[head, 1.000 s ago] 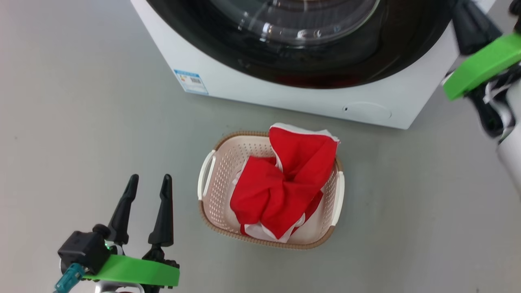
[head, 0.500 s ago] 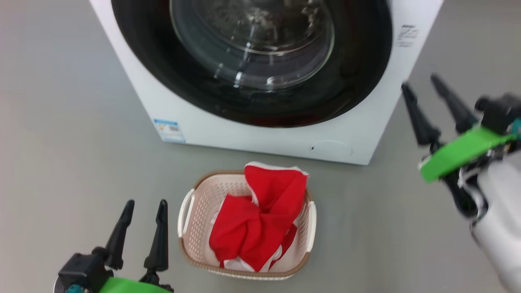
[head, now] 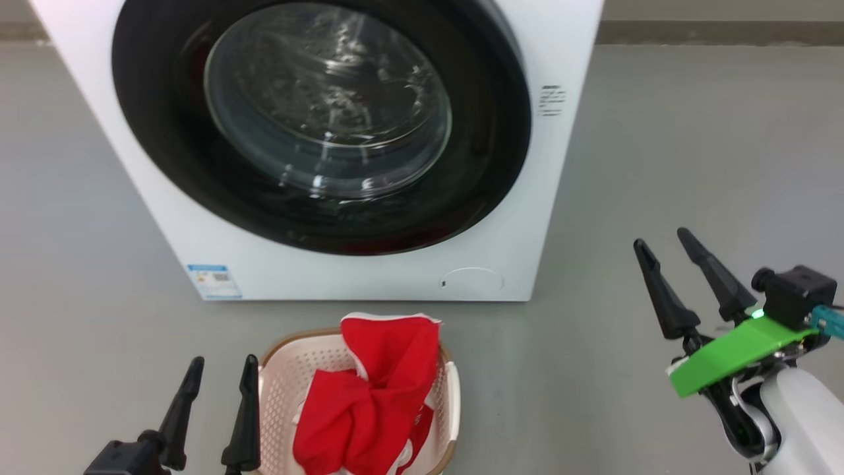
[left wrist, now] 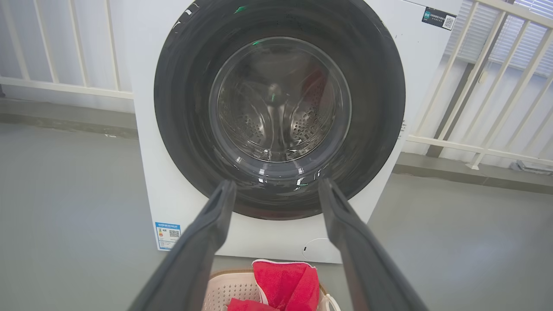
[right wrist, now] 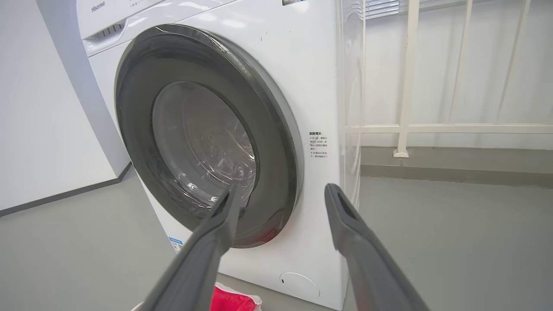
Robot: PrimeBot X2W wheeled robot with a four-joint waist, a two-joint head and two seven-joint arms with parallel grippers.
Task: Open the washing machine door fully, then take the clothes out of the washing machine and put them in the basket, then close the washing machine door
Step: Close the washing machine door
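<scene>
The big white washing machine [head: 554, 198] stands ahead of both pincers, and its round black door [head: 158, 165] with the glass middle is closed flat on the front. The basket [head: 283, 382] sits on the grey floor [head: 626, 165] just to the right of the left pincer [head: 223, 359] and well to the left of the right pincer [head: 661, 237], with the red clothes [head: 376, 396] piled inside it. Both pincers are spread wide and hold nothing.

Grey floor [head: 659, 132], smooth and matte; white railing [right wrist: 453, 128] of slim bars, standing on a raised kerb [right wrist: 453, 162]; plain white wall [right wrist: 43, 129] with dark skirting [right wrist: 65, 191] at its foot.
</scene>
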